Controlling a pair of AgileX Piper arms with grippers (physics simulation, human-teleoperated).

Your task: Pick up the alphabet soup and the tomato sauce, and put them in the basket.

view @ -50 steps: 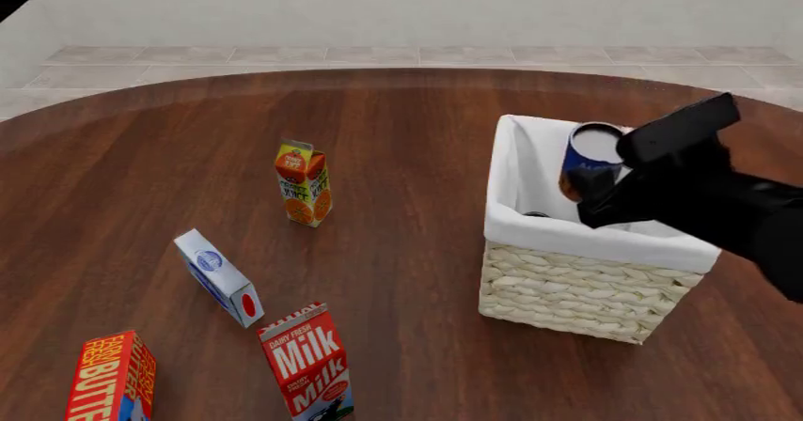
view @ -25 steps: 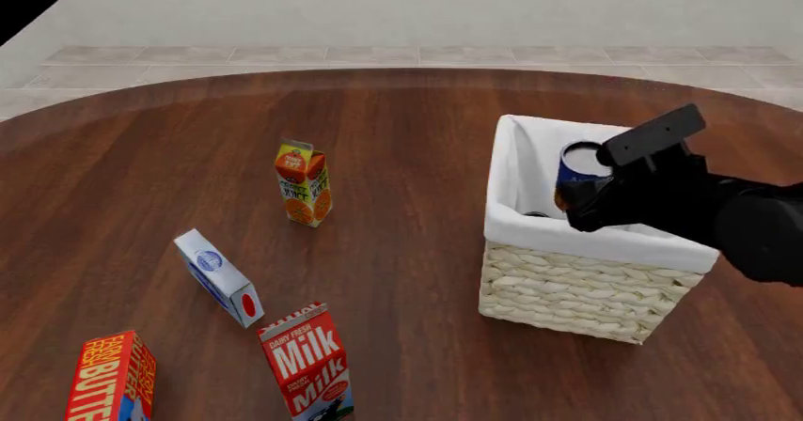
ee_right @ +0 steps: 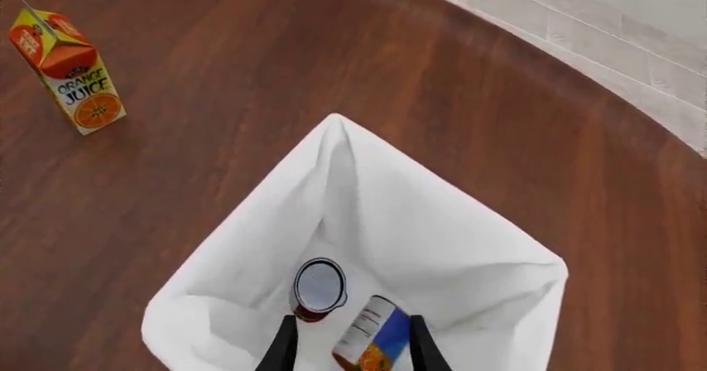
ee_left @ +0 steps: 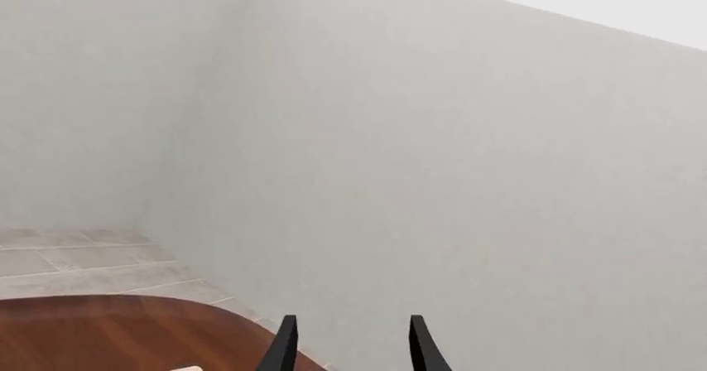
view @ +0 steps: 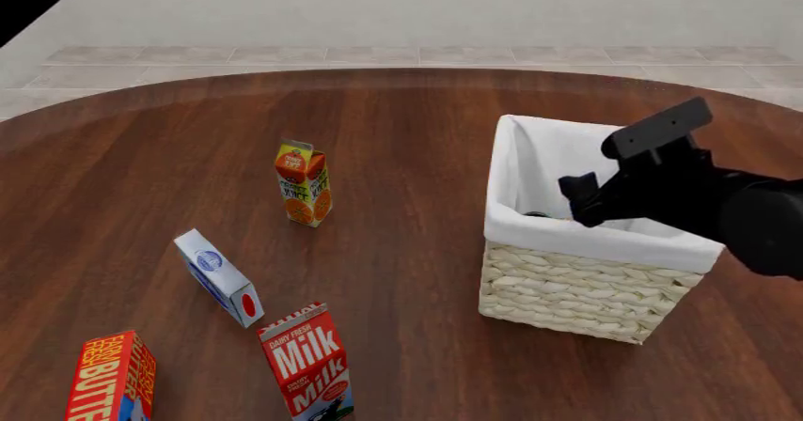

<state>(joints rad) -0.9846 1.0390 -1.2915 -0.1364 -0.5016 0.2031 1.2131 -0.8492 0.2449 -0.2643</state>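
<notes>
The left gripper (ee_left: 347, 346) idles with fingers spread, empty. Inside the basket (ee_right: 442, 222), the tomato sauce (ee_right: 319, 289) stands at nine o'clock of the tilted alphabet soup (ee_right: 369, 334). The right gripper (ee_right: 349, 342) hangs spread just above; lifting carelessly could snag the lining.

There are 2 cans, the alphabet soup (ee_right: 372, 338) and the tomato sauce (ee_right: 318, 289), both inside 1 basket (view: 580, 294). On 1 table (view: 401, 139) stand 4 cartons: 1 orange juice (view: 303, 183), 1 milk (view: 308, 362), 1 butter (view: 112, 379) and 1 white box (view: 220, 277).
</notes>
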